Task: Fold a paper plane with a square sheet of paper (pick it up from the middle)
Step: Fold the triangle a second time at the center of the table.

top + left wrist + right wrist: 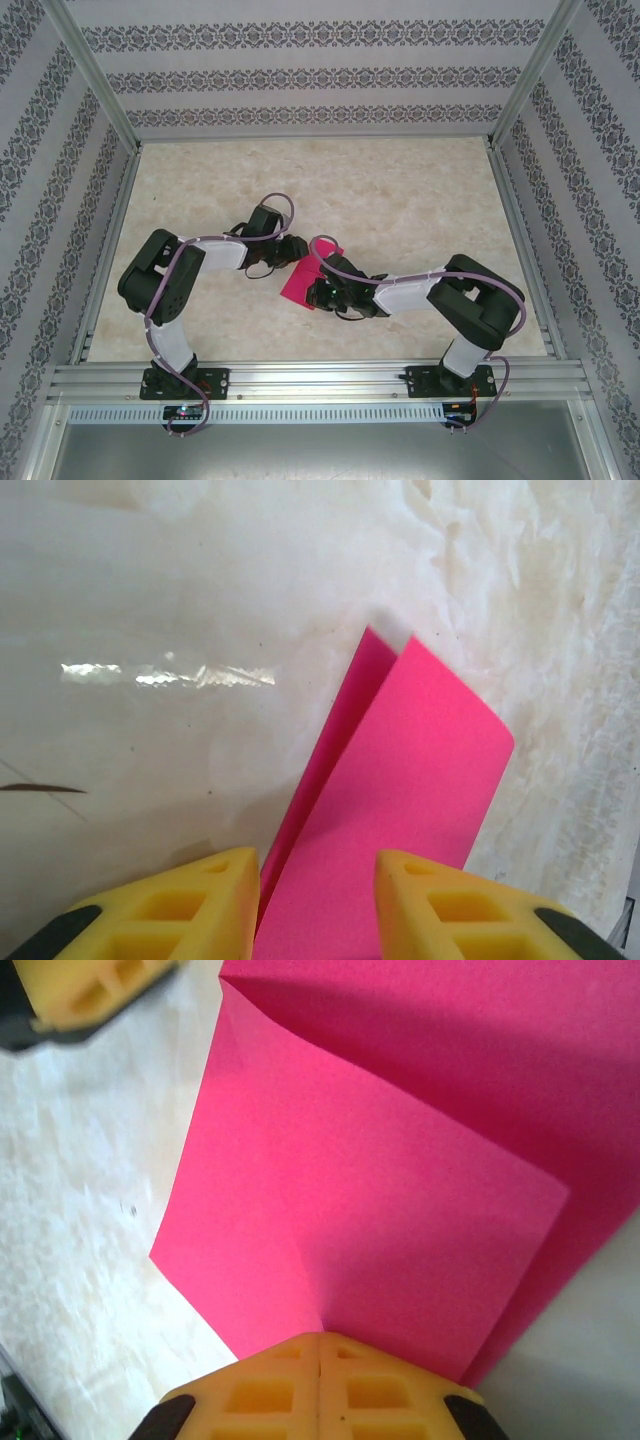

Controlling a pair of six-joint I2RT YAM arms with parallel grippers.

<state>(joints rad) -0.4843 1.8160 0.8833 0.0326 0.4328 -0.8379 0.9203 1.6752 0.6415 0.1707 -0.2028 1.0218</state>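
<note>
Right fingers (320,1385) pinch the doubled paper (380,1210) at mid-tabletop (420,190); left fingers (440,900) stand spread astride its edge. Likely an early fold; next, edges need aligning and creasing.

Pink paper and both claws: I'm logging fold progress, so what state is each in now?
pink paper: folded over in two layers, pinched at its near edge.
left claw: open, paper between its fingers.
right claw: shut on the pink paper.
</note>
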